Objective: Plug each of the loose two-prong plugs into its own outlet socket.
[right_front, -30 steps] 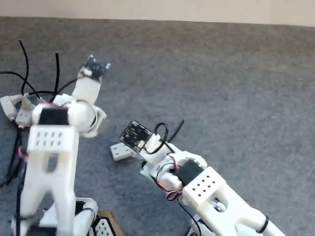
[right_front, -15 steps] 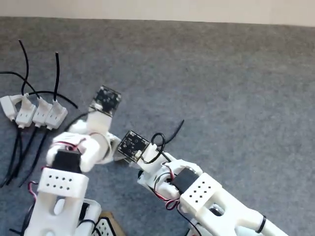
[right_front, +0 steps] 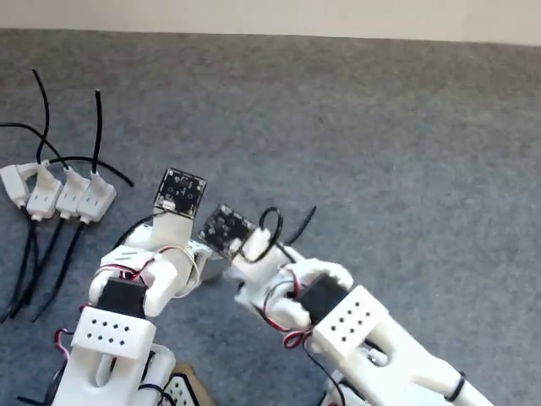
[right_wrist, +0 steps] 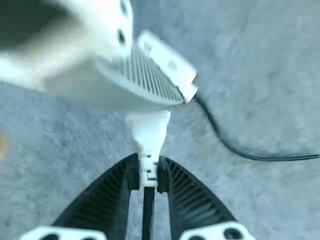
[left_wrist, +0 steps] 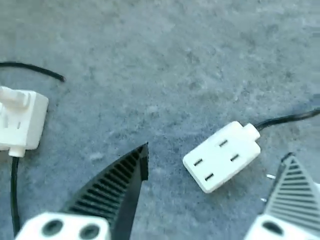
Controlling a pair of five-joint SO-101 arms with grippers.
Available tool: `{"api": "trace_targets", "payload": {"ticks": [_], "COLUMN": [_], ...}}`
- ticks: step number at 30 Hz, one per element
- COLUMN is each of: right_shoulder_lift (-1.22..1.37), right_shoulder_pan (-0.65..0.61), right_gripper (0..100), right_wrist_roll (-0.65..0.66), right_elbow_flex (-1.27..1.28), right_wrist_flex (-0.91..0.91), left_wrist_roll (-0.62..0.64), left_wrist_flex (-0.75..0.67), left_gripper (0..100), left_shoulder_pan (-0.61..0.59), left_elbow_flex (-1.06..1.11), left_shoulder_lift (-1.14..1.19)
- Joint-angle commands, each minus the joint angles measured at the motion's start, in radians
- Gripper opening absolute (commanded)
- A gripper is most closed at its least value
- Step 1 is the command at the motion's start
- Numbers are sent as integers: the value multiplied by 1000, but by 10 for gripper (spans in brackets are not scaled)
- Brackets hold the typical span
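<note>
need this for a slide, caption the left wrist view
Open left gripper over a white socket lying on grey carpet

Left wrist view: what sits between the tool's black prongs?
A white plastic outlet block on a black cord lies on grey carpet between the left tool's open fingers, in the left wrist view.

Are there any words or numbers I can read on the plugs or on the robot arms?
There are no words or numbers that can be read.
White outlet socket: only slots, no letters.
Plug held in the right gripper: plain white, no print shows.
Small dark board on one arm's wrist: tiny marks, too small to read.
</note>
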Motion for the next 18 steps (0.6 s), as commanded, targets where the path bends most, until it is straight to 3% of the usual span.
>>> {"api": "trace_targets", "payload": {"ticks": [1,5,13,15,18], "right_shoulder_lift": [-18,-16,-15,-15,-12], "right_shoulder_pan": [22,25,24,28,30], "right_gripper": [5,5,5,5,5], "right_wrist_roll": [-3,-2,-3,-2,0], "right_elbow_flex": [-225,-351,-291,-288,-288], "right_wrist_flex": [119,188,151,156,165], "left_wrist_roll": [2,2,2,2,2], "left_wrist_flex": [-15,-14,-12,-12,-20], "left_gripper": [386,386,386,386,386], "left_shoulder_pan": [19,70,88,64,-67], "left_elbow_flex": [-1,1,2,-7,-54], "left_shoulder_lift": [-7,-7,-7,-13,-5]}}
